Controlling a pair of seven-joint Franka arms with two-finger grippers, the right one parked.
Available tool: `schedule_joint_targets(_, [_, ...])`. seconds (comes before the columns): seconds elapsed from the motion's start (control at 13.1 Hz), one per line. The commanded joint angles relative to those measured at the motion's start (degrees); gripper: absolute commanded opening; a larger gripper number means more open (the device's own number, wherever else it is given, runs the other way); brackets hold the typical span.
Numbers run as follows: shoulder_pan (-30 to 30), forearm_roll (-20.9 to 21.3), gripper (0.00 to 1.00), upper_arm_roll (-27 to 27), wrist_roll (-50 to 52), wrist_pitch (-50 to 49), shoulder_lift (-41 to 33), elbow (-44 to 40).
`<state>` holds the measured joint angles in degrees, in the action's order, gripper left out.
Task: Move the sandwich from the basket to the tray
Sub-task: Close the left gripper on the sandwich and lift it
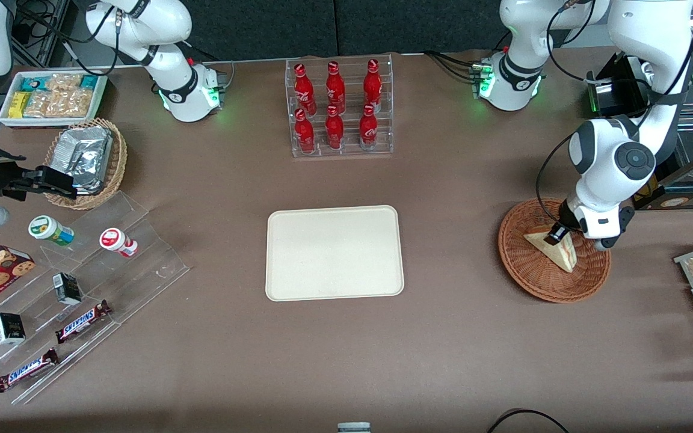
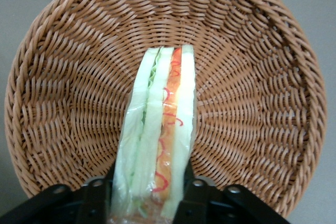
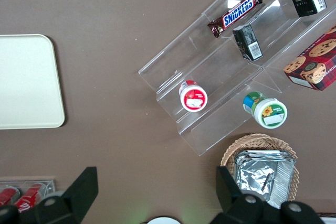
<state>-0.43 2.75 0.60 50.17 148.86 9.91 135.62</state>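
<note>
We find the sandwich (image 2: 157, 140) standing on edge in the basket (image 1: 554, 249), near the desk's working-arm end. The gripper (image 2: 149, 190) pinches its sides. The tray (image 1: 334, 252) sits mid-desk, bare.

Basket: we see a round reddish-brown wicker basket (image 2: 252, 77), and its woven ribs run out from the centre to the rim.
Sandwich: the sandwich (image 2: 157, 140) stands on its edge in the basket, wrapped in clear film. We see pale bread layers with green filling on one side and orange-red filling on the other.
Pincer: the pincer (image 2: 149, 195) has one dark finger (image 2: 97, 198) on each side of the sandwich's near end, both pressed against the wrapper.
Surface: we see a plain grey-brown surface (image 2: 315, 3) around the basket rim.
</note>
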Motion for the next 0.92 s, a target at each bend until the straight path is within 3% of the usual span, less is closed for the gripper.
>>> schedule_joint_targets(0.0, [-0.45,0.06,0.0,-0.94,1.33,-0.59,-0.94,-1.58])
schedule_joint_targets(0.15, [-0.45,0.76,0.0,-2.61,1.16,-6.88,-3.05,-4.38])
schedule_joint_targets(0.38, [-0.45,3.29,0.0,-7.0,0.63,-24.17,-5.34,-14.47])
schedule_joint_targets(0.53, [-0.45,5.59,0.0,-11.47,1.07,-33.34,-5.35,-20.37])
schedule_joint_targets(0.84, [-0.45,5.07,0.0,-22.36,2.2,-42.07,-4.73,-28.73])
